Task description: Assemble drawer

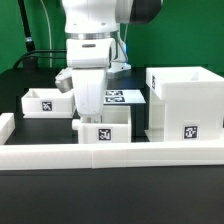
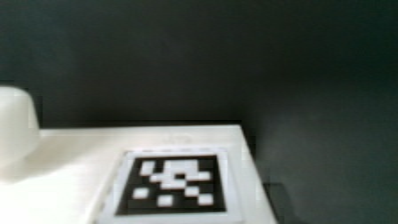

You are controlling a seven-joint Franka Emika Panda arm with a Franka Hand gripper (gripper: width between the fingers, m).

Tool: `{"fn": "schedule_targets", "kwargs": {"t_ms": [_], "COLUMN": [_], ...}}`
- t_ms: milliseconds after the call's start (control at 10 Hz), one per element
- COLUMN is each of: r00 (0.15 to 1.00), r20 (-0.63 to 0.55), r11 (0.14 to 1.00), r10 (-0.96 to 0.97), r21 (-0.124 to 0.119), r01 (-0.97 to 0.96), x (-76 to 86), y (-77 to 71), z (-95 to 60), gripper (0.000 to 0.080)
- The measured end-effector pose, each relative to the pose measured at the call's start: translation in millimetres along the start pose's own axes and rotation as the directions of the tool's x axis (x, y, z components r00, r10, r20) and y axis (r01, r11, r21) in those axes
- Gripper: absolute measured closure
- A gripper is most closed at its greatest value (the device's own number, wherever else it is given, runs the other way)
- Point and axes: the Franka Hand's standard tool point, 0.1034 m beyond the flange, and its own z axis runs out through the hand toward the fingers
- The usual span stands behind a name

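Observation:
The drawer's tall boxy housing (image 1: 185, 100) stands at the exterior view's right, open at the top, with a tag low on its front. One small tray (image 1: 47, 101) sits at the left and a second small tray (image 1: 106, 129) sits front centre, each with a tag. My gripper (image 1: 88, 110) hangs straight down at the rear left of the front tray, with its fingertips about at the tray's rim. Its jaws are hidden. The wrist view shows a white tagged face (image 2: 175, 183) very close, with a rounded white part (image 2: 11, 125) beside it and none of my fingers.
The long low white border wall (image 1: 110, 156) runs along the front. The marker board (image 1: 127, 97) lies flat behind the front tray, between the arm and the housing. The table is black and a green backdrop stands behind it.

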Motion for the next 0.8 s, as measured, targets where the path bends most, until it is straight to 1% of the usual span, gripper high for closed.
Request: {"fn": "schedule_targets", "kwargs": {"t_ms": [100,200,300,500,600,800], "r00": [1.000,1.000,1.000,1.000,1.000,1.000], "r20": [-0.005,-0.007,-0.008,-0.006,-0.004,-0.003], "r11": [1.000,1.000,0.999,0.999,1.000,1.000], "r10": [0.000,0.028,0.031,0.024,0.013,-0.012], "r21": [-0.005,-0.012,-0.038,-0.032,-0.024,-0.022], "r01": [0.000,-0.028,-0.031,-0.024,-0.013,0.012], "x": [6.1,9.0,7.2,6.9,9.0,14.2], "y": [1.3,2.6,3.5,2.4,2.3,4.6], "z": [-0.8,-2.0,-0.8,2.1,2.9,4.7], "gripper": [0.0757,0.0757,0.0757,0.0757,0.0757,0.0757]}}
